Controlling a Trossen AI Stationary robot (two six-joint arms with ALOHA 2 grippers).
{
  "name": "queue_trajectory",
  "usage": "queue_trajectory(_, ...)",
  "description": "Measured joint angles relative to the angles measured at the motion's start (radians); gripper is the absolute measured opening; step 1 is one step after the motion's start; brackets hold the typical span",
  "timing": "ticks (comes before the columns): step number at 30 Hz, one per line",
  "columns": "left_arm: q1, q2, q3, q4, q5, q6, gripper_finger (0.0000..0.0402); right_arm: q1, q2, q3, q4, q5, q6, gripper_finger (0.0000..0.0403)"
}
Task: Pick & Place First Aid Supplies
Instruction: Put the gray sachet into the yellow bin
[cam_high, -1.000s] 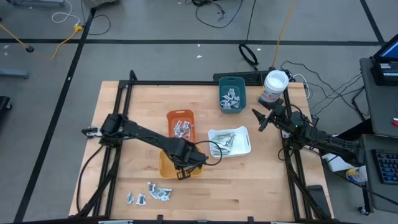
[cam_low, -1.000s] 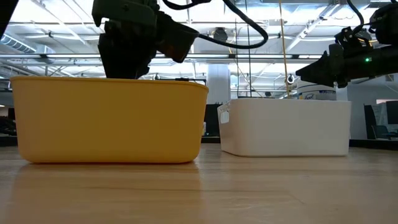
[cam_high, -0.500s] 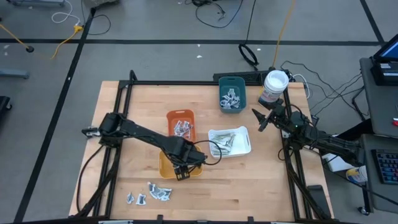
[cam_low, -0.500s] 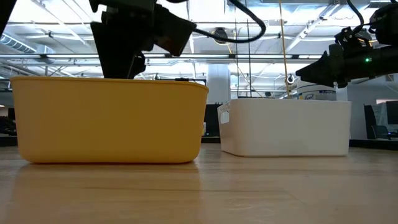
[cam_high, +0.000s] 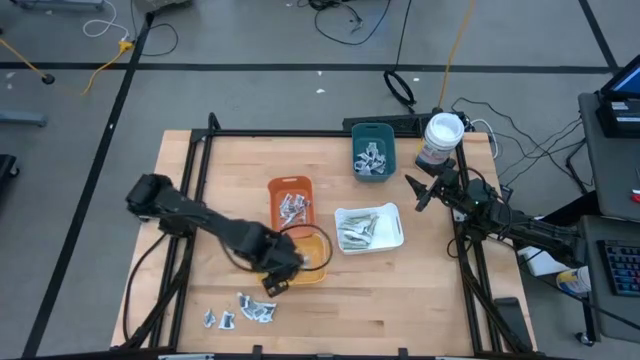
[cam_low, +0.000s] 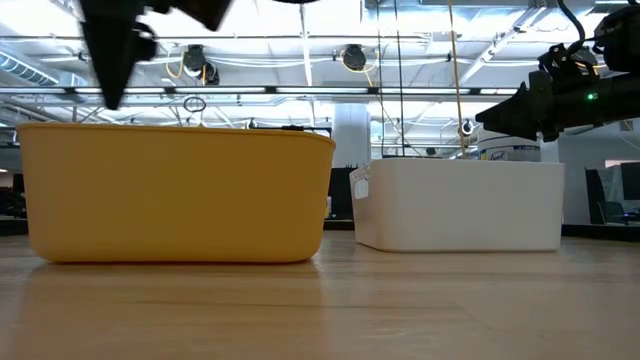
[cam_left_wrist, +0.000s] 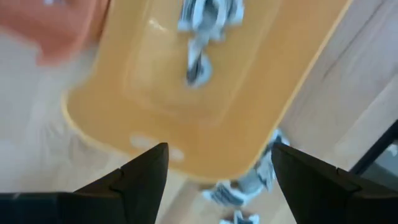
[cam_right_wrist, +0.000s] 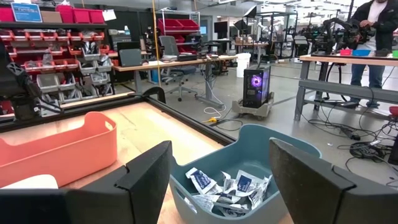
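First aid supplies lie in several places: a silvery packet (cam_left_wrist: 198, 37) on the floor of the yellow tray (cam_high: 308, 262), loose packets (cam_high: 245, 310) on the wood near the front edge, and more in the orange tray (cam_high: 290, 203), the white tray (cam_high: 368, 228) and the teal tray (cam_high: 373, 150). My left gripper (cam_high: 272, 282) hangs open above the yellow tray's near left corner, touching nothing. My right gripper (cam_high: 415, 195) stands open above the table's right side, just near of the teal tray (cam_right_wrist: 242, 180).
A white tub with a blue label (cam_high: 440, 140) stands at the far right corner. Black frame rails (cam_high: 200, 150) border the table. A black cable loops over the yellow tray. Bare wood lies at the front right.
My left gripper has opened over the yellow tray. It has then risen and drawn back toward the table's left and near edges. A packet now lies on the yellow tray's floor. My right gripper has kept still.
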Motion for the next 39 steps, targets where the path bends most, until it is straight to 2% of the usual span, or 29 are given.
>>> queue_trajectory(12, -0.268, -0.180, -0.260, 0.009, 0.076, -0.406, 0.0259, 0.000, 0.000, 0.000, 0.000, 0.000, 0.000, 0.0263)
queue_trajectory(22, -0.460, -0.204, -0.353, 0.029, 0.115, -0.666, 0.0271, 0.000, 0.000, 0.000, 0.000, 0.000, 0.000, 0.0263)
queue_trajectory(30, -0.504, -0.127, -0.340, 0.137, 0.139, -0.795, 0.0277, 0.000, 0.000, 0.000, 0.000, 0.000, 0.000, 0.0263)
queue_trajectory(39, -0.515, 0.016, -0.262, 0.208, 0.129, -0.803, 0.0258, 0.000, 0.000, 0.000, 0.000, 0.000, 0.000, 0.0263)
